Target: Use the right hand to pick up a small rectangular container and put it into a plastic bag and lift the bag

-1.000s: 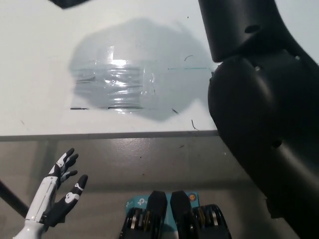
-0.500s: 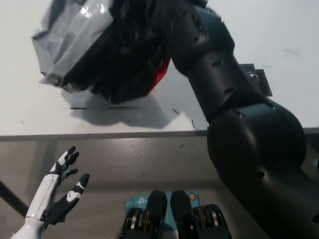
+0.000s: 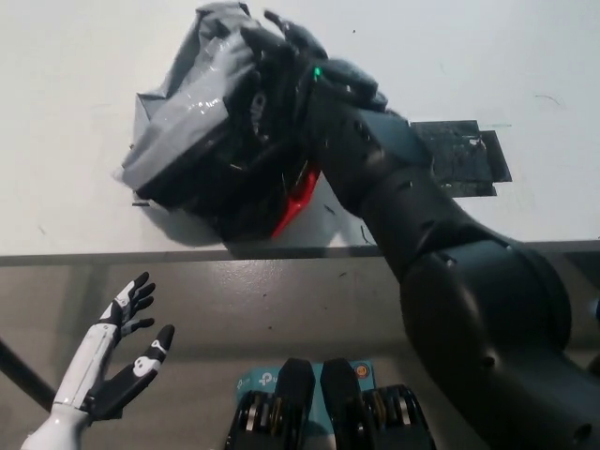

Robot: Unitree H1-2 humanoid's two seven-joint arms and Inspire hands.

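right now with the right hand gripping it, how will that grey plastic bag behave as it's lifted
Probably floppy: the crinkled grey plastic bag is creased and bunched where the black right hand grips it. It likely sags, since its own black plastic with a red edge hangs at its lower side. The glossy film may be slippery. The white left hand rests open below the table.

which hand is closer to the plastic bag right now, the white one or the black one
Right. The black right hand is gripping the plastic bag over the white table. The white left hand rests open at lower left, below the table edge, well apart from it.
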